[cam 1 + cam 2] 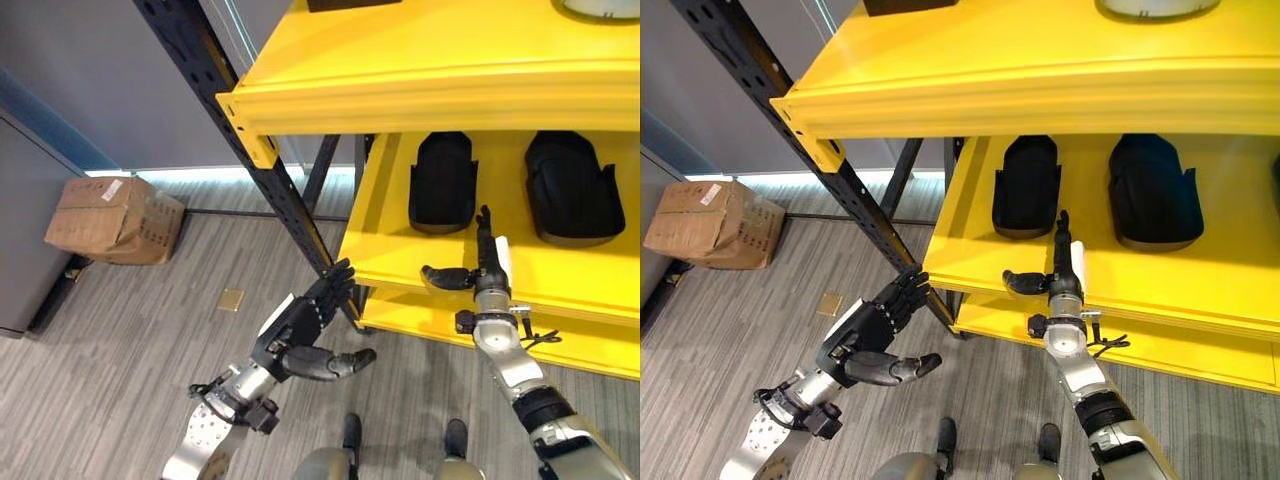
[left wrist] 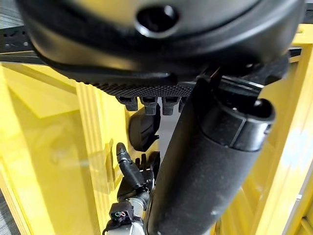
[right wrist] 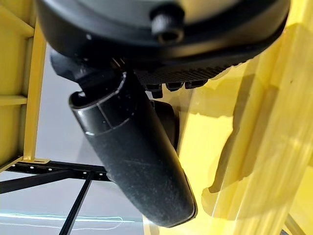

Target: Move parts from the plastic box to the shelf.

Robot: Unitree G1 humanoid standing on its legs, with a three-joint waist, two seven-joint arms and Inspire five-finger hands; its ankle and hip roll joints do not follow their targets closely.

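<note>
Parts (image 1: 443,182) lying already on yellow shelf (image 1: 560,275) in left eye view, two black ones, plastic box unseen. Hanging nearby, right hand (image 1: 484,268), fingers straight, empty. Spreading relaxed and empty in right eye view, left hand (image 1: 866,335).

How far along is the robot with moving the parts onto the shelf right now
Two black parts, one and another, already lie side by side on the yellow shelf. Nothing is in hand: the right hand is open at the shelf's front edge, and the left hand is open below it. The plastic box isn't visible, so what's left is unclear.
</note>
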